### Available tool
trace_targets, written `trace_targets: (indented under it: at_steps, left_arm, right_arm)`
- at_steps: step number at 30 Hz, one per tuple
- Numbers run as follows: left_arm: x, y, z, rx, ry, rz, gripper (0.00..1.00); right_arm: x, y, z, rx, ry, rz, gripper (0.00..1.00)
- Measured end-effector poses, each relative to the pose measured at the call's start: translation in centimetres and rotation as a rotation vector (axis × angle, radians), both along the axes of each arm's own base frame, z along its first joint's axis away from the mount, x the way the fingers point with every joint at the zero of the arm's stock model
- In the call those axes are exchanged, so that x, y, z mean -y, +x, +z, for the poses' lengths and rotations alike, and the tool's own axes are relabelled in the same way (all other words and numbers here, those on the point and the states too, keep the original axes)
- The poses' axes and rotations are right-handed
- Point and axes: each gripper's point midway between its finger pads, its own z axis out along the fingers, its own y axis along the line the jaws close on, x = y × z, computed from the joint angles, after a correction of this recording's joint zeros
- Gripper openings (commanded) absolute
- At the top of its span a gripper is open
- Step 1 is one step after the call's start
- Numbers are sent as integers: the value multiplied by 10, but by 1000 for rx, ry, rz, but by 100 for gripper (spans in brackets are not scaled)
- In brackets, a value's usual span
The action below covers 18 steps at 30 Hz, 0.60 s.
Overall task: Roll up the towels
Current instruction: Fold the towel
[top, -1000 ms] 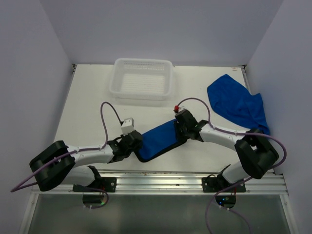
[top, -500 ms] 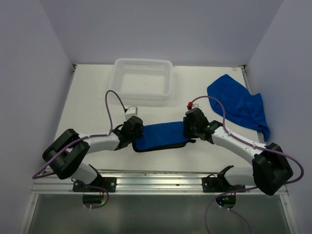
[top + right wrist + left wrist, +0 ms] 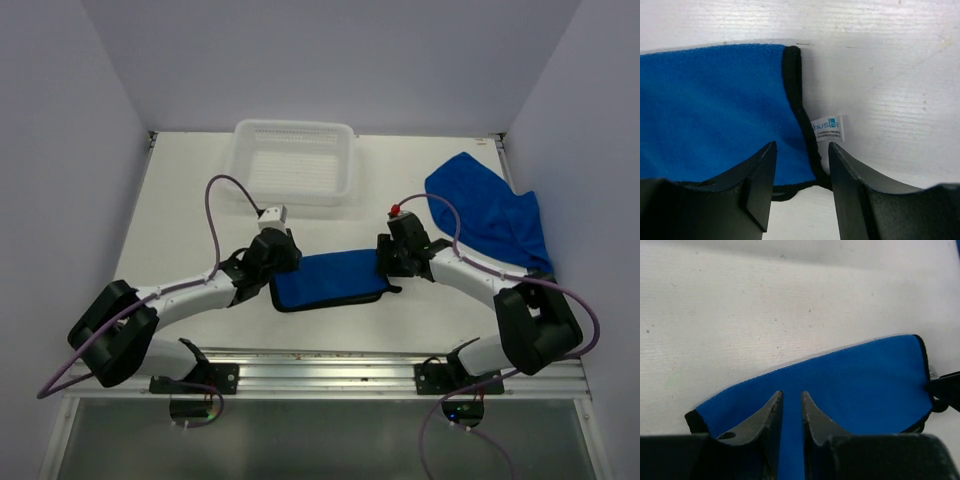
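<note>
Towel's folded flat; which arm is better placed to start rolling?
Probably right: the right gripper stands open astride the end hem of the folded towel; the left gripper is barely parted above the cloth.

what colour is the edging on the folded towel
Black edging on the blue folded towel; clearest in the right wrist view.

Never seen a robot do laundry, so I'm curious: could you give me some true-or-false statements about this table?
The white plastic basket holds a towel. False: it is empty.
A folded royal-blue cloth towel lies flat between the left tool and the right tool. True.
A second, crumpled royal-blue cloth towel lies at the far right of the white table. True.
The right tool is clamped shut. False: its jaws stand apart.
The folded towel is rolled up. False: it lies flat.
</note>
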Motion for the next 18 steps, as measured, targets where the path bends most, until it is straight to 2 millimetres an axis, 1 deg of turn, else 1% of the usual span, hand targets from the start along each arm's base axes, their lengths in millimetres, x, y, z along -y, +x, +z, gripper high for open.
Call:
trace_targets:
  at_steps: [3,6,8,12,16,17,18]
  left_arm:
    - [1,1,18,30,-24,-2,28]
    - [0,0,32,46,-39,-2,34]
    - [0,0,41,53,-45,-1,40]
    - [-3,-1,60,60,-54,4,47]
    - [-7,0,90,86,-74,11,59]
    - [-7,0,100,96,-81,11,65]
    - [-8,0,110,108,-87,11,68]
  right_arm:
    - [-9,2,0,7,40,20,49]
    - [-13,4,-1,10,57,31,48]
    - [-14,3,-3,3,60,35,48]
    - [-12,-2,-15,-23,48,40,44]
    - [-14,0,-16,-14,51,47,41]
    - [-14,1,-16,-11,51,50,41]
    - [-15,1,-16,-8,49,54,41]
